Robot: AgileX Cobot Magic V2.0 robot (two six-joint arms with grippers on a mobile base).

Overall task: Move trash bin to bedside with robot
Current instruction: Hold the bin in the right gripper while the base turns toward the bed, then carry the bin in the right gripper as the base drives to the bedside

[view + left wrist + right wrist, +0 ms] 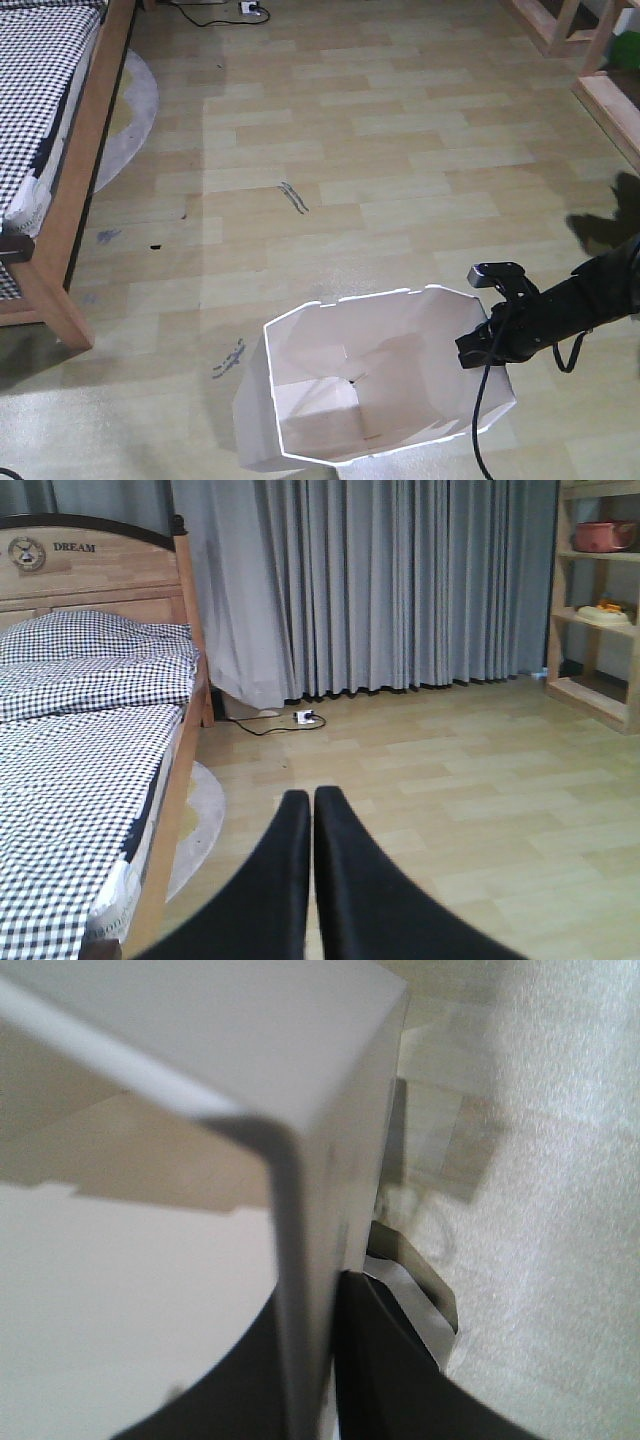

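The bed (85, 150) lies well apart from the bin (320, 400), so draw it bedward slowly and low. Its thin wall may flex out of the right hand (480, 348), which pinches the rim on the side away from the bed. White, cream inside, angular-rimmed. Left hand (312, 880) is closed, empty.

I see soft, even light; glare washes the near floor (100, 430), the trash bin (330, 350) rim overexposed, right wrist view blurred.
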